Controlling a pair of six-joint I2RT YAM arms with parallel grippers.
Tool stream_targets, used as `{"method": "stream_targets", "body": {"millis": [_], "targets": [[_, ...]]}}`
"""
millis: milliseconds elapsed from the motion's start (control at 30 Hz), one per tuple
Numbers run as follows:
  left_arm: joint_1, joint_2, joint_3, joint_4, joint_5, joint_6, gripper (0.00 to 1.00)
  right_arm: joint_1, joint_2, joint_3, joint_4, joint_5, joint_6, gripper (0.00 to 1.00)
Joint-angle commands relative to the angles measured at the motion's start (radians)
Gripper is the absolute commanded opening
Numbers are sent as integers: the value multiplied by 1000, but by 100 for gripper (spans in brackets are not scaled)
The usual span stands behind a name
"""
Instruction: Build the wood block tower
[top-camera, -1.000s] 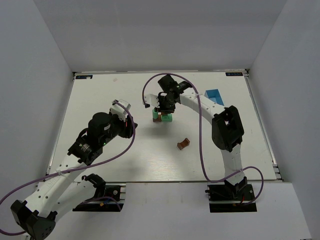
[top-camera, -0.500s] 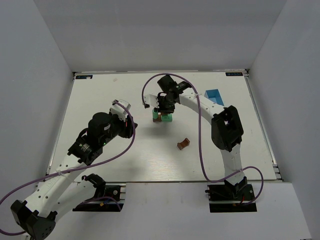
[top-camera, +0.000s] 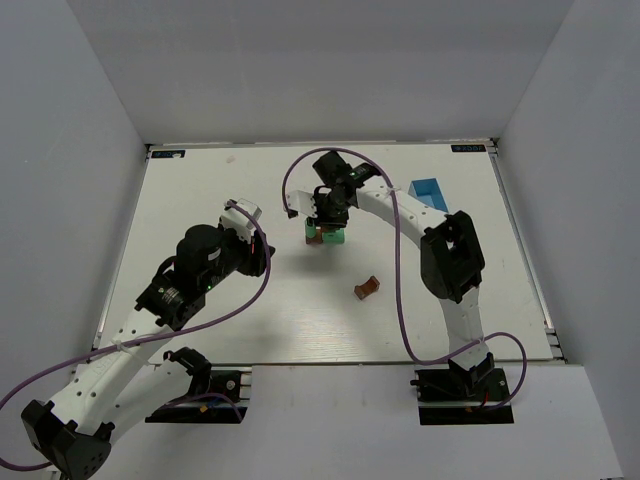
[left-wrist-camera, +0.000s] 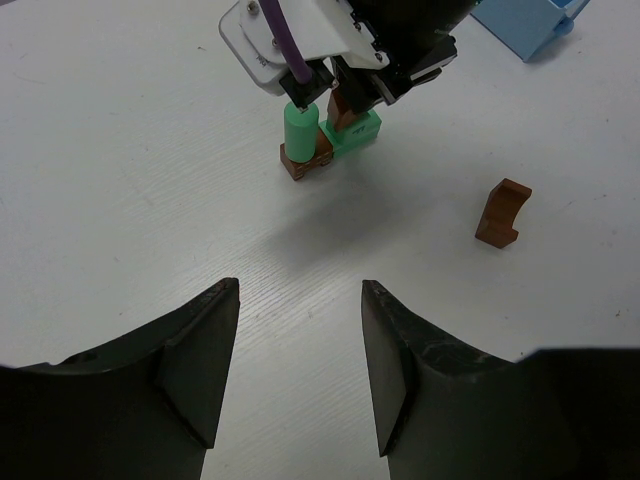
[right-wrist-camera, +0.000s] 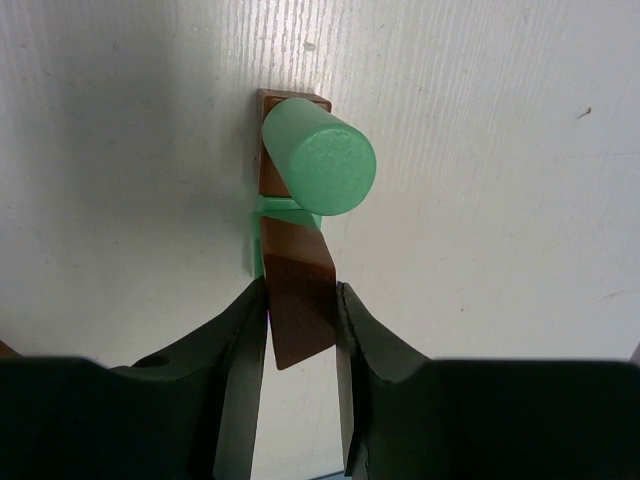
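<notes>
Beyond the middle of the tabletop (top-camera: 190, 190), find the tower (top-camera: 325, 236), directly under the right tool (right-wrist-camera: 300, 305). Note that tool pinched partway shut on a reddish-brown block (right-wrist-camera: 296, 262), gripped by its flat sides and hanging just over the build. Note the left tool (left-wrist-camera: 298, 300) too: hovering well short of the stack, roughly half open, holding nothing.

To place well, line the held block up squarely over the flat mint-green block (left-wrist-camera: 358, 134) before lowering. Come straight down, slowly, without brushing the green cylinder (right-wrist-camera: 320, 165) just beside it, likely easy to topple, standing on end. Release only once seated flat, then lift vertically so as not to drag anything sideways. Contact between held block and green block: impossible to tell from these views.

As for looks: low and two-footed at this stage, with a brown base block (left-wrist-camera: 305, 163) carrying the upright cylinder and the flat green piece just beside, seemingly touching. Smooth painted wood, matte, with faint grain on the cylinder's end. Probably best to leave the brown arched piece (left-wrist-camera: 503, 212), lying well apart on the tabletop, for a later step, and to ignore the blue box (top-camera: 428, 190) at the far right.
</notes>
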Motion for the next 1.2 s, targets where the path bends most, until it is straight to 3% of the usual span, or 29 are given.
{"method": "stream_targets", "body": {"millis": [0, 333, 567, 833, 1000, 1033, 1167], "targets": [[-2, -14, 1, -4, -4, 4, 62, 4, 12, 44, -15, -18, 7, 0], [-2, -14, 1, -4, -4, 4, 62, 4, 13, 46, -14, -21, 8, 2], [-2, -14, 1, -4, -4, 4, 62, 4, 12, 40, -14, -20, 7, 19], [-2, -14, 1, -4, -4, 4, 62, 5, 7, 33, -11, -24, 10, 31], [-2, -14, 1, -4, -4, 4, 62, 2, 4, 32, -12, -24, 13, 32], [-2, -14, 1, -4, -4, 4, 62, 7, 7, 32, -11, -26, 13, 38], [-2, -14, 1, -4, -4, 4, 62, 4, 6, 29, -9, -24, 13, 42]]}}
